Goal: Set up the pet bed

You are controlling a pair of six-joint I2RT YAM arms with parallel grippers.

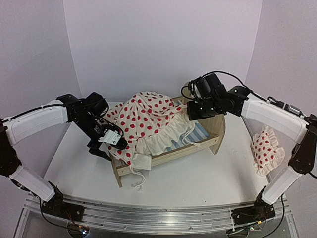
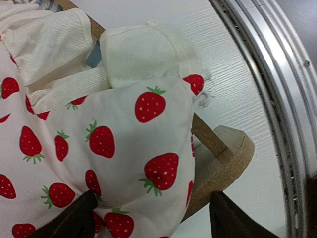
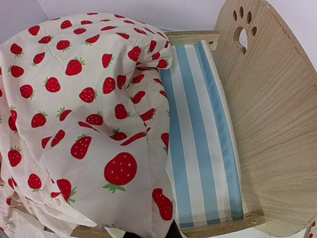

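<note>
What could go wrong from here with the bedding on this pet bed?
The duvet is bunched over the footboard, with the left jaws open around its corner; it could slide off onto the table. The pillow lies at the table's right edge beside the right arm, which might knock it off.

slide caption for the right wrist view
Strawberry duvet bunched over the pet bed, striped mattress bare beside the paw-print headboard

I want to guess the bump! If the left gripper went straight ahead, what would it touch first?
Probably the strawberry duvet, bunched between the open fingers of the left gripper. A wooden corner of the pet bed seems just behind it.
</note>
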